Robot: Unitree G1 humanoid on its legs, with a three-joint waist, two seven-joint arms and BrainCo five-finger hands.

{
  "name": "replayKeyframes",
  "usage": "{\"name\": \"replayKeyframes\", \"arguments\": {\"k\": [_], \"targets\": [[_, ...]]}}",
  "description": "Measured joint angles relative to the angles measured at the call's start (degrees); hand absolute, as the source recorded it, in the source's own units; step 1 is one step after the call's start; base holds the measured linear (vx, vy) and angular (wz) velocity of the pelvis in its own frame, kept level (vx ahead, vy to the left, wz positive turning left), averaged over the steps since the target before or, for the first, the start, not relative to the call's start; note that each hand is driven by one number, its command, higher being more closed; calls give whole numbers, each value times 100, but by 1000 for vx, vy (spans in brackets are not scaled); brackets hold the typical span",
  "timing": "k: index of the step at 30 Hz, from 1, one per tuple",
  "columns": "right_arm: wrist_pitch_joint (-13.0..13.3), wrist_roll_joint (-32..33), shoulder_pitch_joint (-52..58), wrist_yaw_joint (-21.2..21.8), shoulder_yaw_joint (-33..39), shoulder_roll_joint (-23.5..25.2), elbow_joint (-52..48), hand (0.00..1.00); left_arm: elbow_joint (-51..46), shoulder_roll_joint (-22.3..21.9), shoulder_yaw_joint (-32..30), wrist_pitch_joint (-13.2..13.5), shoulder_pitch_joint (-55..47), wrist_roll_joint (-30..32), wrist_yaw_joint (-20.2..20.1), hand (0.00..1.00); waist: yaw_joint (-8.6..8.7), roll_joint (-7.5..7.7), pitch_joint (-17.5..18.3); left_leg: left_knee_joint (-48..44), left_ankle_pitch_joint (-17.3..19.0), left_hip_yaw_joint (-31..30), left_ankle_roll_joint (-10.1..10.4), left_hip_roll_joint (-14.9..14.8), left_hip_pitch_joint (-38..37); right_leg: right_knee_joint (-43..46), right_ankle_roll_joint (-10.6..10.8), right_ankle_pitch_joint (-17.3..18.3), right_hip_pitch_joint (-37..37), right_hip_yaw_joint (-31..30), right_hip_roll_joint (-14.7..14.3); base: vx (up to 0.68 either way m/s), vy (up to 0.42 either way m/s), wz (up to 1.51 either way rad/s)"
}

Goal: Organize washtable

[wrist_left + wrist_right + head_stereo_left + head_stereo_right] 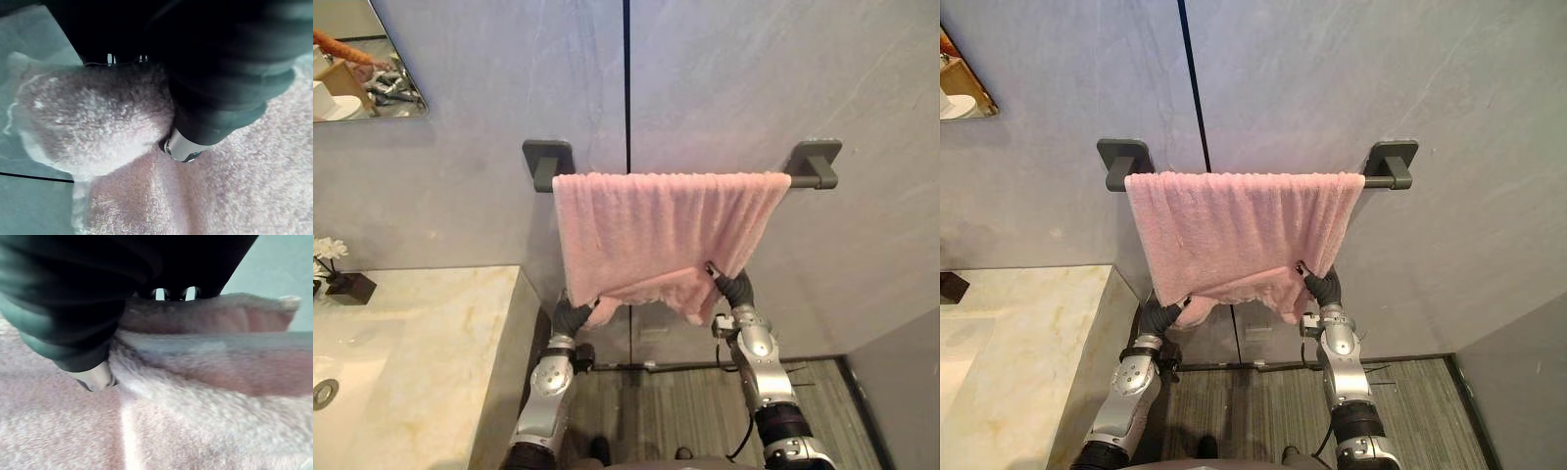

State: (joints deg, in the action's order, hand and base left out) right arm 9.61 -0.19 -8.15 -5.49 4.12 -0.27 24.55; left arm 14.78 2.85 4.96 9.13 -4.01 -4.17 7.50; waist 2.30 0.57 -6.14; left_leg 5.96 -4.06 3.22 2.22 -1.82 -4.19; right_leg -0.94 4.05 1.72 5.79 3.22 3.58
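A pink towel (656, 235) hangs over a dark grey bar (808, 178) on the grey wall. Both hands are raised to its lower edge. My left hand (572, 315) holds the lower left corner, and the left wrist view shows the thumb (183, 147) pressed into a bunched fold of towel (93, 132). My right hand (734, 288) holds the lower right part, lifted a little higher. In the right wrist view its thumb (95, 377) pinches a thick fold of towel (210, 357) against the fingers behind it. Most of both hands' fingers are buried in the cloth.
A pale marble counter (440, 362) with a sunken basin and drain (323, 394) lies at the left. A small dark box with white flowers (348, 286) stands at its back. A mirror (362, 69) hangs at the upper left. A grey side wall (901, 392) closes the right.
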Motion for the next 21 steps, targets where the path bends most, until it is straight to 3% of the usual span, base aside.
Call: {"name": "replayKeyframes", "arguments": {"k": [5, 10, 21], "targets": [[-30, -92, 135, -212, 51, 1, 166, 0, 408, -26, -194, -164, -86, -59, 39, 0, -4, 3, 0, 0, 3, 16, -4, -3, -3, -46, -5, 3, 26, 2, 0, 0, 0, 0], [-220, -95, 255, -369, 335, -4, 346, 0, 665, -15, -373, -360, -408, -204, 167, 0, -19, 66, -20, 0, 31, 25, -2, -3, -27, -120, -31, -14, 105, 36, 3, 13, -10, 3], [-576, -85, 759, -450, 440, -23, 471, 0, 729, 87, -559, -386, -609, -249, 290, 0, -26, 67, -27, 0, 44, 29, -10, -10, -129, -125, -20, -6, 217, 100, 39, -22, -12, 0]]}}
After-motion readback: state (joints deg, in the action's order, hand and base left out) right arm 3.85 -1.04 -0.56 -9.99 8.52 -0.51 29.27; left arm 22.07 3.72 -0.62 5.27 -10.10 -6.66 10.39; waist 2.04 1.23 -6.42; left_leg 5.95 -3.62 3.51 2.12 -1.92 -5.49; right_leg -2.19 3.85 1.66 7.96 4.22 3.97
